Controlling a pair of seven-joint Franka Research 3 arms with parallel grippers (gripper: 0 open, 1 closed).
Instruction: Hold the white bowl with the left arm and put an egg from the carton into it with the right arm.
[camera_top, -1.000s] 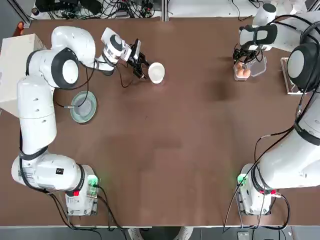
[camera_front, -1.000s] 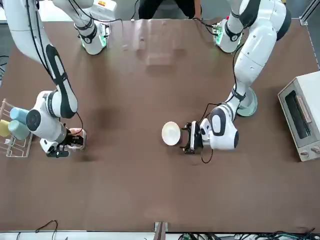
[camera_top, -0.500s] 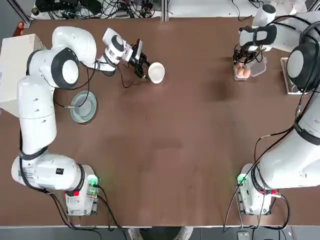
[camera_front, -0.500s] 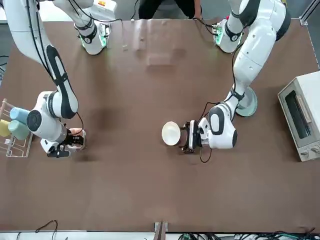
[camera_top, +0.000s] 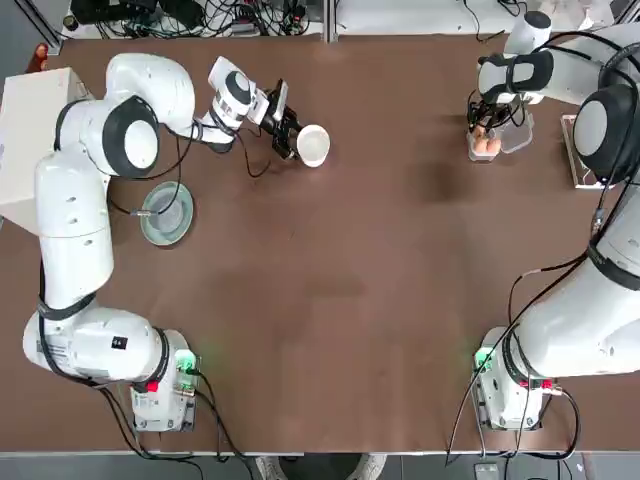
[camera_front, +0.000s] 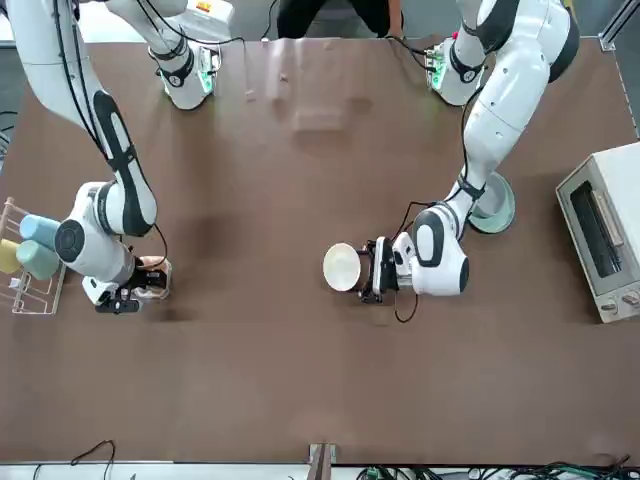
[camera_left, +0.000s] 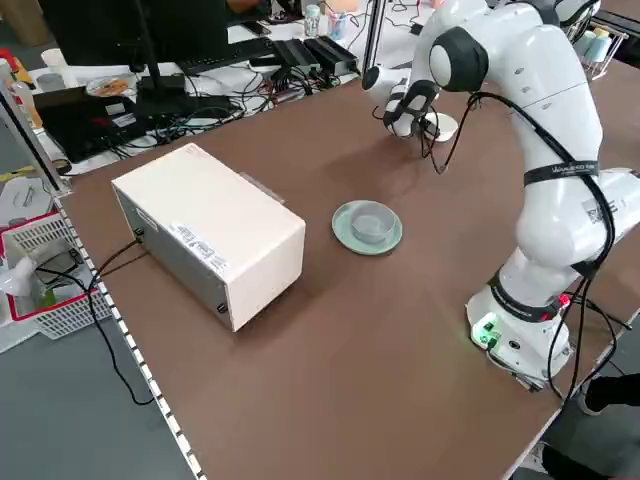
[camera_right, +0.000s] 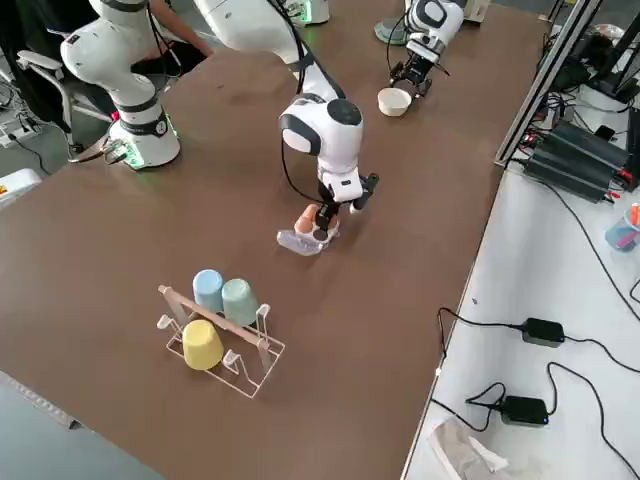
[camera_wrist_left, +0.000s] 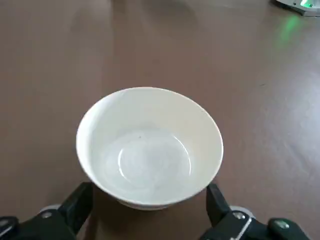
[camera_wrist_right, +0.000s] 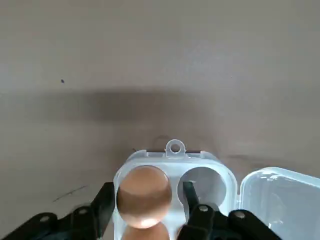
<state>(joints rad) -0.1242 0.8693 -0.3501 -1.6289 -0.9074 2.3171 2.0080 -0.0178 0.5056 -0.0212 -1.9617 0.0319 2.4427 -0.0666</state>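
Observation:
The white bowl (camera_top: 313, 145) stands upright on the brown table, just left of middle. My left gripper (camera_top: 290, 137) lies low beside it, open, and in the left wrist view its fingers (camera_wrist_left: 80, 202) flank the bowl (camera_wrist_left: 149, 150) at its base. The clear carton (camera_top: 500, 141) sits at the far right with its lid (camera_wrist_right: 280, 200) folded open. My right gripper (camera_top: 487, 115) hangs over it, open. Its fingers (camera_wrist_right: 191, 192) stand close on both sides of one tan egg (camera_wrist_right: 144, 192), which rests in its cell. A second egg (camera_wrist_right: 145, 232) shows partly behind it, beside an empty cell.
A grey-green plate (camera_top: 166, 213) lies near the left arm. A white box-shaped oven (camera_top: 30, 130) stands at the table's left edge. A wire rack with cups (camera_right: 222, 330) stands beyond the carton at the right edge.
The left gripper has slid toward the bowl until its fingers flank it. The right gripper's fingers have narrowed around the egg; the egg and carton have not moved.

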